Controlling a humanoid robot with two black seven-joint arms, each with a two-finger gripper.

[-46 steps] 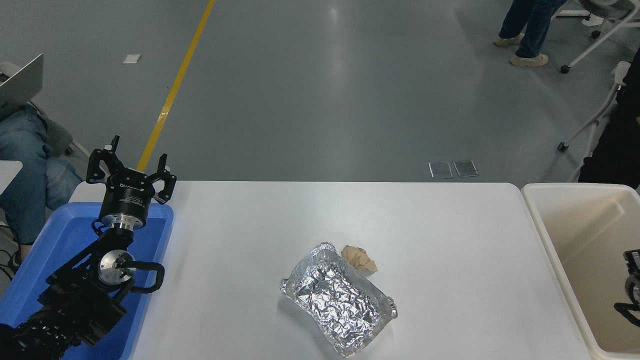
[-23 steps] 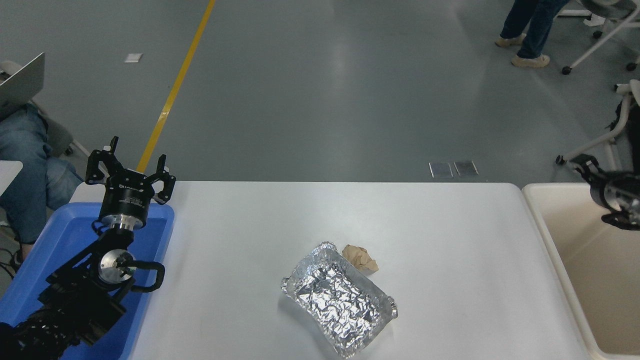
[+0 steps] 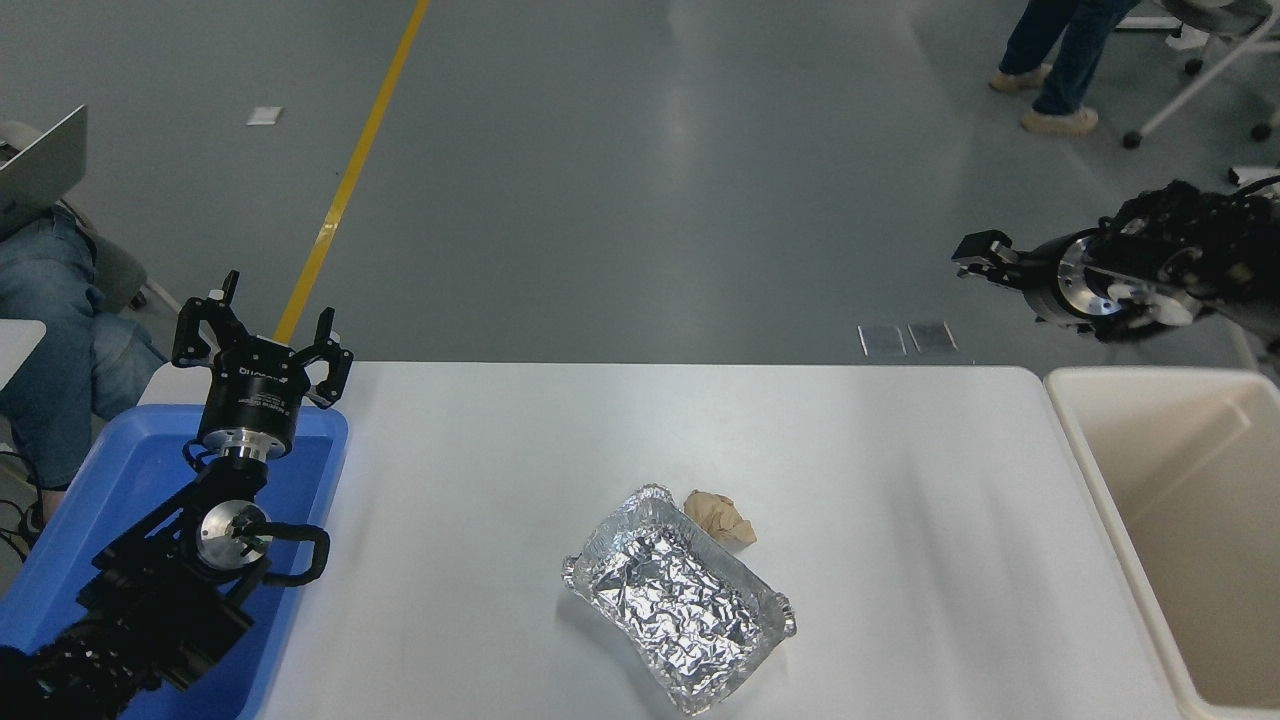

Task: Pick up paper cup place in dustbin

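- In the head view we see the large beige rectangular plastic dustbin [image 3: 1190, 520] at the right edge of the white table [image 3: 900, 470]; the part of its inside that shows holds nothing we can make out.
- We cannot find the paper cup anywhere in this view, neither on the table nor in the visible part of the dustbin.
- The crinkled silver foil tray [image 3: 680, 598] lies near the table's middle, set at a slant, and only wrinkled foil shows inside it.
- A crumpled tan paper ball [image 3: 720, 516] rests on the table just beside the tray's far corner, outside it.
- A blue plastic bin [image 3: 130, 470] sits at the table's left end; the left arm hangs over it and hides much of its floor.
- The left gripper [image 3: 265, 330] is parked at the lower left, pointing away from us with its fingers spread apart and nothing between them.
- The right gripper [image 3: 975, 250] comes in from the right edge, raised above and beyond the dustbin's far rim, pointing left; we cannot tell whether it is spread or clenched, and we see nothing held in it.
- Against the frame half a second ago, we see the right arm has risen and reached farther left, away from the dustbin's far corner.
- The tray, paper ball, both bins and the left arm lie as they did then.
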